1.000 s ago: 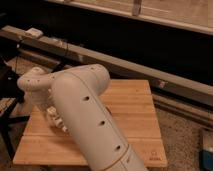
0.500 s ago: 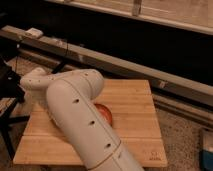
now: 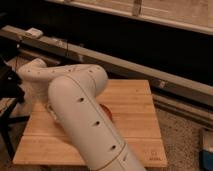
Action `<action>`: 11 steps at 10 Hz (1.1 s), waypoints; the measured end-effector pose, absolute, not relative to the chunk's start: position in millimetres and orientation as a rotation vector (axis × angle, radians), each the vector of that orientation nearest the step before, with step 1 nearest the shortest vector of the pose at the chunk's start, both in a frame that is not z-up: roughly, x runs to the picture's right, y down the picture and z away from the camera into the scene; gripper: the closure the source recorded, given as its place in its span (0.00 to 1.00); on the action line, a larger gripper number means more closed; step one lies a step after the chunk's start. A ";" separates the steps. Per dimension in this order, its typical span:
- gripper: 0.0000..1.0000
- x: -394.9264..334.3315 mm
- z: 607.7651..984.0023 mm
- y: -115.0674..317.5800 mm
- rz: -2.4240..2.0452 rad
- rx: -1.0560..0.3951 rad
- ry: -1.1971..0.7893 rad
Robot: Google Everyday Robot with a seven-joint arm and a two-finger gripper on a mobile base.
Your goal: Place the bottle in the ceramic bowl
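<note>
The smooth white arm [image 3: 85,117], dotted with dark holes, fills mid-frame and blocks much of the pale planked wooden table [image 3: 137,112]. A grey metal rail [image 3: 125,62] slants across behind. At centre only a glossy orange-red sliver of the ceramic bowl [image 3: 106,113] shows, and its inside is hidden. The gripper [image 3: 51,109] is left of centre, mostly behind the arm, and nearly closed, but I cannot tell what it holds. The bottle is hidden.

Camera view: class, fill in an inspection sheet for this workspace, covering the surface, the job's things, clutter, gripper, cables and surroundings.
Surface: wooden table, largely covered by the white arm.
Job's things: ceramic bowl, only an orange-red sliver shows beside the arm; bottle not visible.
Clutter: nothing seen.
Gripper: gripper low over the table's left side, mostly hidden behind the arm.
Cables: nothing clearly seen.
Surroundings: grey ledge behind, speckled floor, blue object at the right edge.
</note>
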State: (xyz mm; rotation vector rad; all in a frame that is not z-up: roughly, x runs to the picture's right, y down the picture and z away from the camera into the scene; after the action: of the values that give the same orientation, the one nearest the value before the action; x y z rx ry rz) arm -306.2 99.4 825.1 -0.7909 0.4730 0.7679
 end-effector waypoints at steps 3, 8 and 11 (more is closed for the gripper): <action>0.94 -299.5 797.9 56.3 0.799 -0.789 0.469; 0.94 -228.9 811.3 20.0 0.913 -0.777 0.499; 0.94 -194.4 811.8 19.1 0.970 -0.774 0.508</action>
State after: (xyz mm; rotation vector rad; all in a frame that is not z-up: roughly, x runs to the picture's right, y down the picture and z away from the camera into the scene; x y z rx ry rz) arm -194.4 19.1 811.8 -0.7742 0.5082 0.9696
